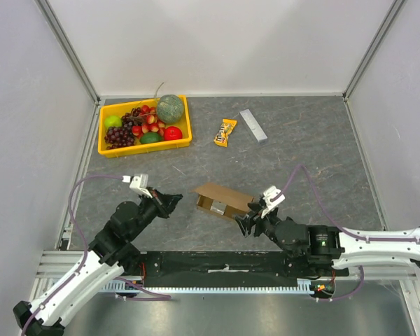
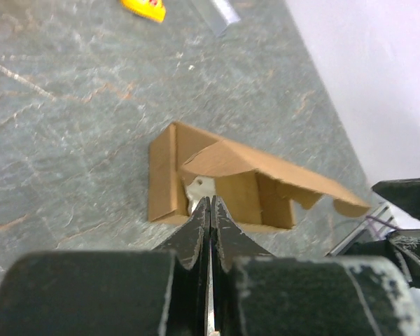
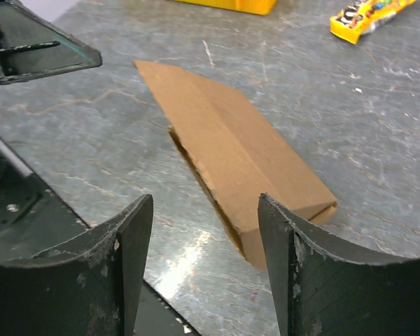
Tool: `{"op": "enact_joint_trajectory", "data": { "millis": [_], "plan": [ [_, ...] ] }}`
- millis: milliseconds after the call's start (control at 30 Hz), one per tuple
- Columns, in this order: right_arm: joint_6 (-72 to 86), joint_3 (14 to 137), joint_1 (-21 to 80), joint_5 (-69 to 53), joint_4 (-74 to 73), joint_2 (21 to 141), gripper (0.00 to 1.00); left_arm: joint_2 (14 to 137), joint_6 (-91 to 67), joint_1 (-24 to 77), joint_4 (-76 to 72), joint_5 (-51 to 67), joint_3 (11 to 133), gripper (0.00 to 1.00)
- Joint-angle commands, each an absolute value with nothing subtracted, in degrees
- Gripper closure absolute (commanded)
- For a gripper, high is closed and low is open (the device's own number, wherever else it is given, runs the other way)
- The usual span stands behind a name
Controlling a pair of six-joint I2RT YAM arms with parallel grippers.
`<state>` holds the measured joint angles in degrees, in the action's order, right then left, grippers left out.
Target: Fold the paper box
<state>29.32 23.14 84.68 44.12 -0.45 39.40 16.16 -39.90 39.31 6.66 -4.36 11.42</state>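
Observation:
The paper box [image 1: 222, 199] is brown cardboard lying mid-table, partly folded, its lid slanting up over an open side. In the left wrist view the paper box [image 2: 231, 185] shows its open inside with a small white scrap in it. My left gripper [image 2: 210, 203] is shut with nothing between its fingers, tips just short of the box's open edge. It sits left of the box [image 1: 177, 201]. My right gripper [image 3: 204, 199] stands open, the near corner of the box [image 3: 231, 150] just beyond its fingertips, apart from both. From above it is at the box's right end [image 1: 246, 217].
A yellow fruit tray [image 1: 145, 126] stands at the back left. A candy packet [image 1: 226, 132] and a small grey bar [image 1: 253, 125] lie at the back middle. White walls close in the table on three sides. The arms' black base rail [image 1: 224, 269] runs along the near edge.

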Motion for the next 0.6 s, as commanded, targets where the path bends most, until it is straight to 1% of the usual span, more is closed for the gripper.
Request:
{"op": "enact_joint_trajectory", "data": {
  "millis": [0, 133, 233, 300, 467, 567],
  "plan": [
    [26.2, 28.8, 85.2, 39.2, -4.2, 36.5, 0.33, 12.7, -37.7, 39.4, 9.8, -5.7, 17.3, 0.98],
    [25.1, 32.4, 85.2, 42.7, -6.1, 36.7, 0.34, 15.8, -35.3, 39.4, 9.7, -6.2, 22.0, 0.98],
    [26.2, 35.4, 85.1, 48.8, -8.4, 39.0, 0.39, 21.2, -32.8, 39.4, 6.8, -5.7, 25.5, 0.98],
    [29.1, 38.1, 85.1, 52.7, -12.2, 41.5, 0.43, 28.3, -31.0, 39.5, 3.9, -4.2, 28.2, 0.98],
    [37.4, 42.8, 84.9, 59.2, -21.1, 44.6, 0.58, 45.0, -26.3, 39.3, 0.2, 1.5, 37.3, 0.98],
    [41.2, 43.4, 83.1, 58.0, -23.9, 44.7, 0.62, 54.3, -23.7, 39.2, -1.5, 5.8, 43.7, 0.98]
  ]
}}
